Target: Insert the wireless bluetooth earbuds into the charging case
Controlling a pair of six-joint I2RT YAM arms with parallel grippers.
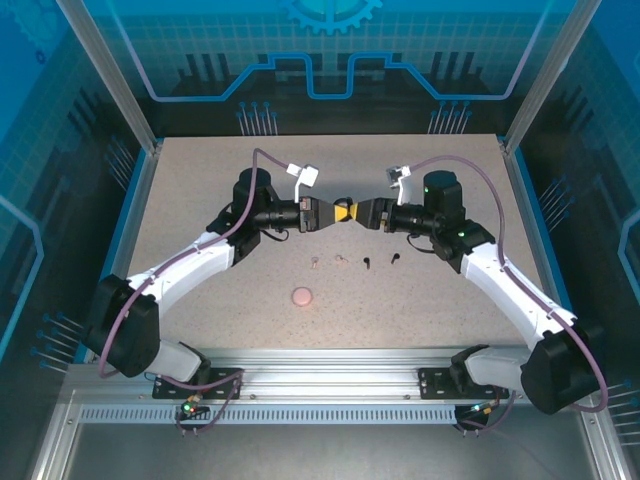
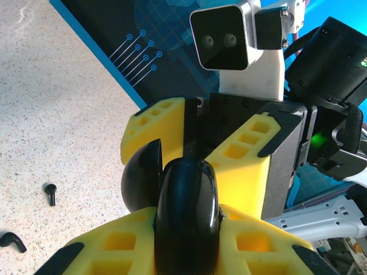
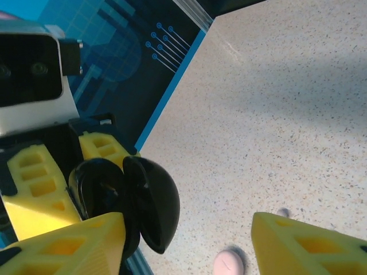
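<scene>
My left gripper (image 1: 328,213) is shut on the black charging case (image 2: 186,212), held edge-up in the air above the table's middle. The case's lid (image 3: 157,200) is swung open. Facing it, my right gripper (image 1: 362,213) is open; the lid lies between its yellow fingers (image 3: 69,246), close to the left one. On the table in front lie the earbuds: two black earbuds (image 1: 367,263) (image 1: 395,259) and two pale earbuds (image 1: 316,264) (image 1: 342,260). The left wrist view also catches the black earbuds (image 2: 50,193) (image 2: 12,242) on the table.
A round pink case (image 1: 301,296) lies shut on the speckled table (image 1: 200,200) nearer the arm bases; the pink case (image 3: 229,263) also sits low in the right wrist view. Blue walls and metal posts border the table.
</scene>
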